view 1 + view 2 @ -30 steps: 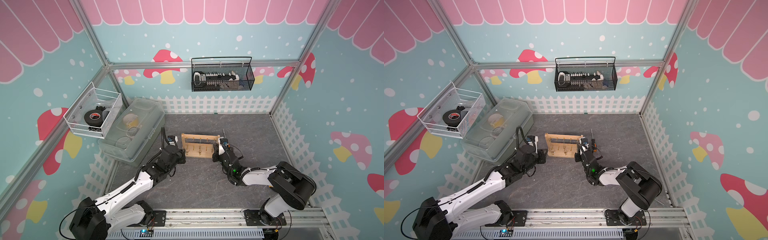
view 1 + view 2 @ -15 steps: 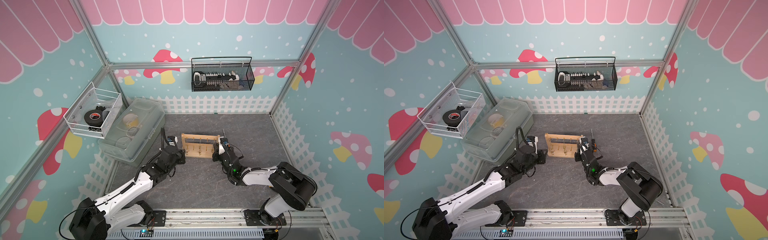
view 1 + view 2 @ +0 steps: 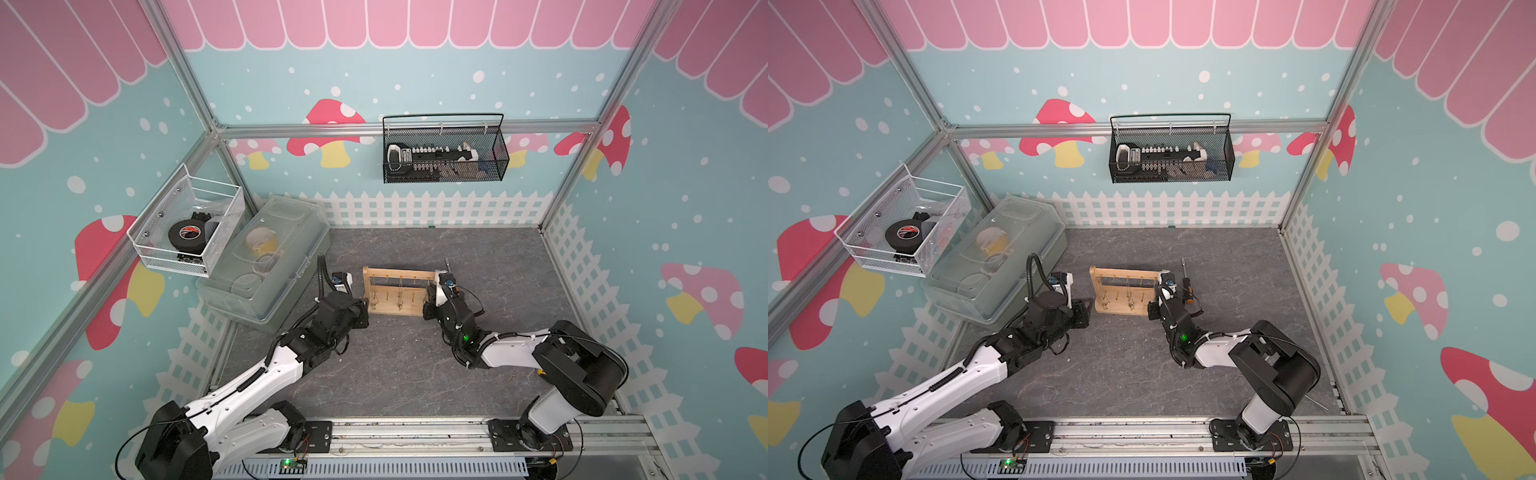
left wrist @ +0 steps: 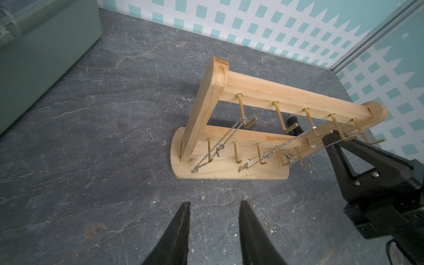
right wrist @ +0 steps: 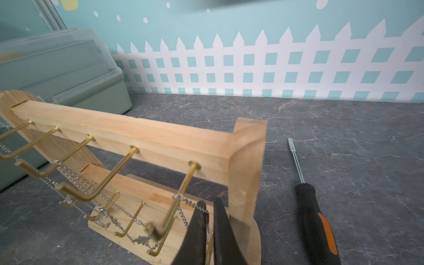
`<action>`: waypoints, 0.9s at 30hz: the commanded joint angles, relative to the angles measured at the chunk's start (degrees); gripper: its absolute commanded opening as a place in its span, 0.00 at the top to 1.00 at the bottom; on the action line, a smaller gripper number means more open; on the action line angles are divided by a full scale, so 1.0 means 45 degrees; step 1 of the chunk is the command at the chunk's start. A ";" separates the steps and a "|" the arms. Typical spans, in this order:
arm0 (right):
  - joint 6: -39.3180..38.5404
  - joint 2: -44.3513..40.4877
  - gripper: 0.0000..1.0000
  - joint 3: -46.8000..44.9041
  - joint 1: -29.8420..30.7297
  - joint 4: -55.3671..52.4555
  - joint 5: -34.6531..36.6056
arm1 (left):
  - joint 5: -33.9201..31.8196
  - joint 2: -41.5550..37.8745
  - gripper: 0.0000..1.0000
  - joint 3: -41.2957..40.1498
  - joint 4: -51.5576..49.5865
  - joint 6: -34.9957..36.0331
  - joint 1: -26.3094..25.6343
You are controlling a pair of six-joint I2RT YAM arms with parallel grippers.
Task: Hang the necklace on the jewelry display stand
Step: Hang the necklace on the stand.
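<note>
- Counter (image 3: pixel 395 365) of grey marbled stone shows in both top views. The jewelry display stand (image 3: pixel 397 293) stands upright near its middle, a little toward the far edge.
- In both top views the left hand (image 3: pixel 362 305) sits at the stand's left end and the right hand (image 3: pixel 430 301) at its right end. A clear lidded box (image 3: pixel 266 262) lies along the left edge, toward the far-left corner.
- In a top view a black-handled screwdriver (image 3: pixel 1185 284) lies on the counter just beside the stand's right end.
- Right wrist view: the right hand (image 5: pixel 210 204) is pinched almost closed on the necklace (image 5: pixel 188 203). The chain is draped over the end peg (image 5: pixel 183 184), the one nearest the right upright, and runs in between the fingers. The screwdriver (image 5: pixel 314 218) lies close beside that upright.
- Left wrist view: the left hand (image 4: pixel 215 202) is over bare counter just short of the stand's base. Its fingers are partly spread with nothing between them.
- Same view: other chains (image 4: pixel 226 138) hang from upper pegs down onto the base. The right hand's dark fingers reach in under the far end of the crossbar, and the necklace runs taut up to them.
</note>
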 commanded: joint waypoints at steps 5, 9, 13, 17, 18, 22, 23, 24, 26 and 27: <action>0.0162 -0.0428 0.98 -0.0035 -0.0069 -0.0290 0.0026 | 0.0076 -0.0172 0.64 -0.0173 -0.0046 -0.0208 0.0136; 0.0254 -0.0976 0.99 -0.0027 -0.0093 -0.1104 -0.0493 | 0.0120 -0.0117 0.64 -0.0173 0.0047 -0.0247 0.0137; 0.0399 -0.1409 0.99 0.0251 -0.0108 -0.2289 -0.1289 | 0.0178 -0.0056 0.64 -0.0134 0.0059 -0.0267 0.0149; 0.0469 -0.1639 0.99 0.0392 -0.0136 -0.3105 -0.1527 | 0.0217 0.0001 0.64 -0.0134 0.0109 -0.0287 0.0150; 0.0479 -0.1693 1.00 0.0403 -0.0130 -0.3244 -0.1545 | 0.0219 0.0017 0.64 -0.0108 0.0114 -0.0287 0.0148; 0.0626 -0.1930 1.00 0.0426 -0.0137 -0.3741 -0.1870 | 0.0235 0.0032 0.64 -0.0075 0.0110 -0.0273 0.0136; 0.0671 -0.2002 1.00 0.0482 -0.0130 -0.3949 -0.1942 | 0.0236 0.0054 0.64 -0.0075 0.0126 -0.0267 0.0141; 0.0698 -0.2029 1.00 0.0529 -0.0128 -0.4086 -0.2006 | 0.0235 0.0055 0.64 -0.0073 0.0128 -0.0279 0.0151; 0.0802 -0.2124 1.00 0.0633 -0.0128 -0.4397 -0.2201 | 0.0253 0.0079 0.64 -0.0056 0.0142 -0.0287 0.0144; 0.0820 -0.2143 1.00 0.0674 -0.0128 -0.4520 -0.2299 | 0.0240 0.0083 0.64 -0.0056 0.0158 -0.0287 0.0141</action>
